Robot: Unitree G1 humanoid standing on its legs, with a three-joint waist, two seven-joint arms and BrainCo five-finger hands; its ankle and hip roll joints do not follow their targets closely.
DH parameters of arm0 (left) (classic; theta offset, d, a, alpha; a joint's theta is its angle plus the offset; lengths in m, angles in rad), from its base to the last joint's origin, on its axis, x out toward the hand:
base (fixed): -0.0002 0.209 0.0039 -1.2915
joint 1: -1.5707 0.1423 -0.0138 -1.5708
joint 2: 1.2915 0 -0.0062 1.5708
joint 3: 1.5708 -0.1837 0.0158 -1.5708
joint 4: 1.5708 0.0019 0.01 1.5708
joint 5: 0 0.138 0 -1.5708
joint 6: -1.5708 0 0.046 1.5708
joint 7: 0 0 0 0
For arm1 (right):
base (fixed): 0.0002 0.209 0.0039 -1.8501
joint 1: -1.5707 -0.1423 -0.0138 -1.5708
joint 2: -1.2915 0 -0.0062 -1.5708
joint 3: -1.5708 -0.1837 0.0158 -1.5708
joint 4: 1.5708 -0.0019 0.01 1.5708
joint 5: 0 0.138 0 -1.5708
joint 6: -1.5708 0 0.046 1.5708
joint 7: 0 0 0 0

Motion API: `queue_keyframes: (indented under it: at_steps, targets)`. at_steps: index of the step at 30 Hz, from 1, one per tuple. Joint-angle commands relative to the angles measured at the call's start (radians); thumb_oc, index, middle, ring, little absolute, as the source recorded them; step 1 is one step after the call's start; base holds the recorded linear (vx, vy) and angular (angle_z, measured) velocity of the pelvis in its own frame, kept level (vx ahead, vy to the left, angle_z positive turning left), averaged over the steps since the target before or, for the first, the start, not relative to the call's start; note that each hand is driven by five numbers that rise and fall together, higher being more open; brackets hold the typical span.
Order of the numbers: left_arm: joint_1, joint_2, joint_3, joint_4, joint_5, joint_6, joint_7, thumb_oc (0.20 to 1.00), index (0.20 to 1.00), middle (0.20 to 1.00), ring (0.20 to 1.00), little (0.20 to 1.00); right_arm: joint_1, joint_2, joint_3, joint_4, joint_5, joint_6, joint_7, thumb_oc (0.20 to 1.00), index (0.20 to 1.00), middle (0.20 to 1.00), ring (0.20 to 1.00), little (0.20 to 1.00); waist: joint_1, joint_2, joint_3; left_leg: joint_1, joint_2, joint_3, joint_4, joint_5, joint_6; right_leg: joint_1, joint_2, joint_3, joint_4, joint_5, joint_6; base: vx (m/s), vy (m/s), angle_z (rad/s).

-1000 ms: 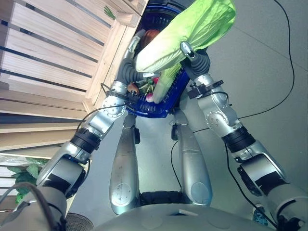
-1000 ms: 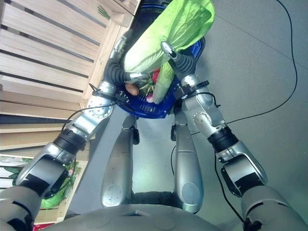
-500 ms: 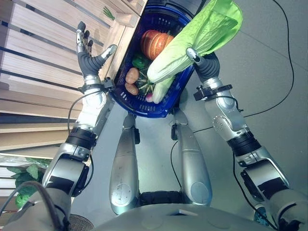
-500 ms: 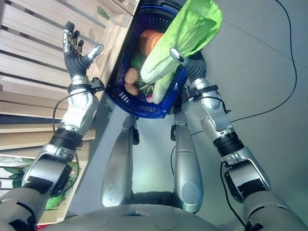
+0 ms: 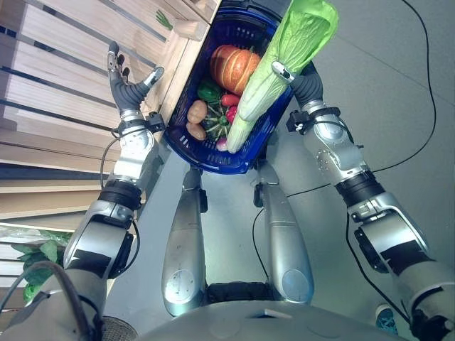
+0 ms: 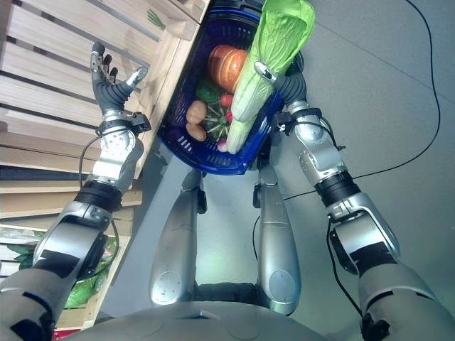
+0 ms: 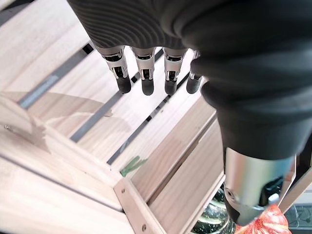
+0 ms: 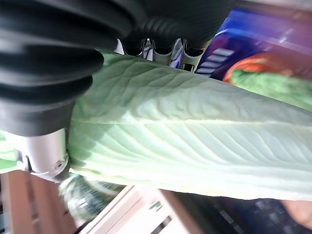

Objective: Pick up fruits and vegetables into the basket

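The wooden rack (image 5: 64,78) runs along the robot's left. Just beside it stands the blue basket (image 5: 213,158), holding a pumpkin (image 5: 233,64), a green pepper (image 5: 209,91), two potatoes (image 5: 196,111) and small red pieces. A long cabbage (image 5: 274,67) lies slanted over the basket's right rim, its pale stalk end held above the produce, its leafy top sticking out above. The right hand (image 5: 291,77) grips it mid-length, fingers curled round. The left hand (image 5: 128,85) is held over the rack slats, fingers straight and spread, holding nothing.
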Motion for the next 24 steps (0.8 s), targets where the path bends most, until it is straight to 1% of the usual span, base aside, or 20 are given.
queue_keyframes:
  at_steps: [1, 4, 5, 6, 7, 9, 12, 15, 16, 18, 24]
  targets:
    - [-0.033, 0.022, -0.012, 0.015, -0.035, -0.038, -0.029, 1.000, 1.000, 1.000, 1.000, 1.000, -0.068, -0.016, 0.012, 0.023, 0.074, 0.001, 0.001, 0.200, 0.200, 0.200, 0.200, 0.200, 0.007, 0.057, -0.037, -0.032, -0.075, 0.010, 0.026, -0.037, 0.016, 0.026, 0.020, -0.087, 0.107, -0.143, 0.024, 0.02, -0.034, 0.04]
    - [-0.067, 0.020, -0.029, 0.043, -0.041, -0.035, -0.052, 1.000, 1.000, 1.000, 1.000, 1.000, -0.144, 0.000, 0.006, 0.172, 0.094, 0.027, 0.024, 0.200, 0.200, 0.200, 0.200, 0.200, 0.025, 0.066, -0.037, -0.034, -0.078, 0.004, 0.032, -0.038, 0.017, 0.025, 0.016, -0.096, 0.116, -0.146, 0.023, 0.02, -0.035, 0.07]
    - [-0.079, 0.020, -0.036, 0.053, -0.046, -0.037, -0.061, 1.000, 1.000, 1.000, 1.000, 1.000, -0.166, 0.003, 0.002, 0.219, 0.105, 0.039, 0.042, 0.200, 0.200, 0.200, 0.200, 0.200, 0.030, 0.070, -0.037, -0.035, -0.080, 0.002, 0.033, -0.038, 0.017, 0.024, 0.015, -0.099, 0.119, -0.146, 0.023, 0.03, -0.045, 0.09]
    - [-0.099, 0.015, -0.052, 0.071, -0.046, -0.043, -0.069, 1.000, 1.000, 1.000, 1.000, 1.000, -0.205, 0.013, -0.005, 0.322, 0.096, 0.039, 0.075, 0.200, 0.200, 0.200, 0.200, 0.200, 0.040, 0.076, -0.037, -0.040, -0.083, -0.002, 0.039, -0.038, 0.018, 0.019, 0.013, -0.104, 0.127, -0.148, 0.023, 0.03, -0.044, 0.09]
    - [-0.109, 0.012, -0.059, 0.078, -0.046, -0.045, -0.073, 1.000, 1.000, 1.000, 1.000, 1.000, -0.223, 0.016, -0.004, 0.360, 0.110, 0.056, 0.092, 0.200, 0.200, 0.200, 0.200, 0.200, 0.044, 0.079, -0.037, -0.043, -0.085, -0.005, 0.042, -0.038, 0.018, 0.017, 0.011, -0.107, 0.131, -0.149, 0.022, 0.03, -0.049, 0.08]
    - [-0.127, 0.007, -0.073, 0.091, -0.048, -0.051, -0.080, 1.000, 1.000, 1.000, 1.000, 1.000, -0.255, 0.020, -0.006, 0.449, 0.102, 0.065, 0.129, 0.200, 0.200, 0.200, 0.200, 0.200, 0.054, 0.085, -0.037, -0.052, -0.090, -0.011, 0.052, -0.039, 0.020, 0.008, 0.010, -0.112, 0.142, -0.151, 0.021, 0.02, -0.034, 0.11]
    - [-0.152, 0.000, -0.090, 0.101, -0.054, -0.055, -0.084, 1.000, 1.000, 1.000, 1.000, 1.000, -0.289, 0.033, -0.005, 0.546, 0.132, 0.096, 0.172, 0.200, 0.200, 0.200, 0.200, 0.200, 0.066, 0.095, -0.037, -0.061, -0.096, -0.017, 0.056, -0.039, 0.023, -0.002, 0.007, -0.118, 0.150, -0.154, 0.019, 0.01, -0.023, 0.15]
    - [-0.158, -0.009, -0.097, 0.109, -0.059, -0.066, -0.088, 1.000, 1.000, 1.000, 1.000, 1.000, -0.302, 0.044, -0.012, 0.602, 0.151, 0.117, 0.198, 0.200, 0.200, 0.200, 0.200, 0.200, 0.074, 0.102, -0.037, -0.070, -0.101, -0.022, 0.063, -0.039, 0.024, -0.010, 0.006, -0.121, 0.157, -0.156, 0.018, 0.01, -0.007, 0.09]
    - [-0.160, -0.016, -0.099, 0.110, -0.058, -0.069, -0.087, 1.000, 1.000, 1.000, 1.000, 1.000, -0.307, 0.049, -0.016, 0.624, 0.189, 0.137, 0.211, 0.200, 0.200, 0.200, 0.200, 0.200, 0.077, 0.106, -0.037, -0.073, -0.104, -0.025, 0.065, -0.039, 0.025, -0.013, 0.005, -0.122, 0.160, -0.157, 0.017, 0.03, 0.007, 0.05]
    - [-0.158, -0.029, -0.104, 0.109, -0.056, -0.079, -0.084, 1.000, 1.000, 1.000, 1.000, 1.000, -0.313, 0.055, -0.026, 0.662, 0.188, 0.161, 0.240, 0.200, 0.200, 0.200, 0.200, 0.200, 0.083, 0.117, -0.037, -0.083, -0.107, -0.028, 0.068, -0.037, 0.027, -0.028, 0.002, -0.124, 0.169, -0.159, 0.016, 0.02, 0.016, 0.04]
    - [-0.149, -0.051, -0.116, 0.102, -0.053, -0.092, -0.072, 1.000, 1.000, 1.000, 1.000, 1.000, -0.315, 0.062, -0.026, 0.703, 0.163, 0.192, 0.231, 0.200, 0.200, 0.200, 0.200, 0.200, 0.092, 0.131, -0.037, -0.101, -0.114, -0.034, 0.075, -0.034, 0.030, -0.048, -0.002, -0.125, 0.180, -0.160, 0.016, 0.01, 0.012, 0.06]
